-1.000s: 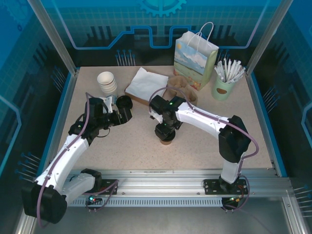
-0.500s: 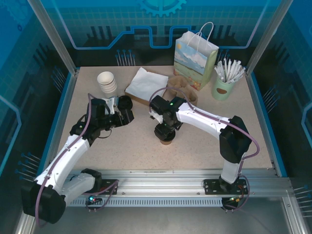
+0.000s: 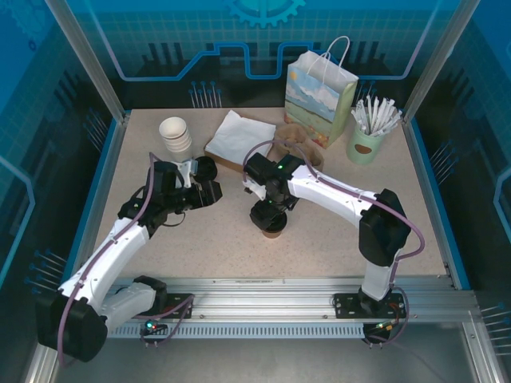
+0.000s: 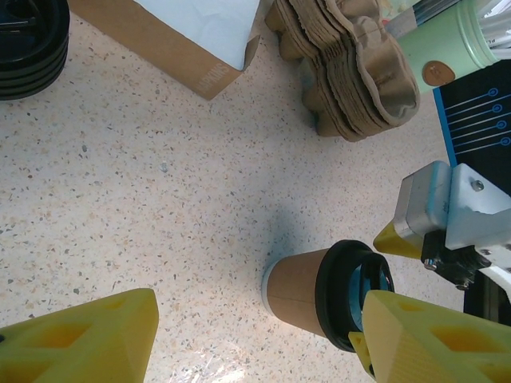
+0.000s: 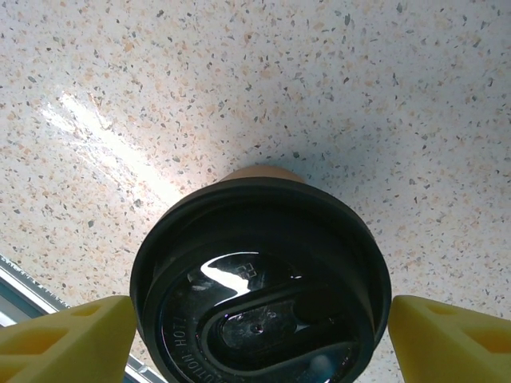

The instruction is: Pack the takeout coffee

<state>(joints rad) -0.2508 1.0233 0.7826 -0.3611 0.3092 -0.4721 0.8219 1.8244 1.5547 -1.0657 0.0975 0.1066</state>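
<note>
The takeout coffee [image 4: 302, 291] stands upright on the speckled table [image 4: 160, 199], near the middle of it, and the right gripper [image 5: 259, 339] hangs directly over it. Its yellow fingers [image 5: 68, 339] are spread wide and flank the round lid, one on each side just beside the rim; whether they brush it I cannot tell, but the jaws look released, not clamped. The lid is glossy black plastic with a raised oval at its centre and embossed lettering, and it catches a highlight. Below it runs a smooth brown kraft-paper wall with a seam, ending in a pale base ring. The left gripper [image 4: 255, 343] sits well apart on the left side, jaws parted with nothing between them, its blocky yellow fingers [image 4: 80, 339] framing the cup from a distance. Further back lie a stack of black lids [image 4: 28, 40], a cardboard box of white napkins [image 4: 192, 32] and ridged pulp carriers [image 4: 359, 72].
</note>
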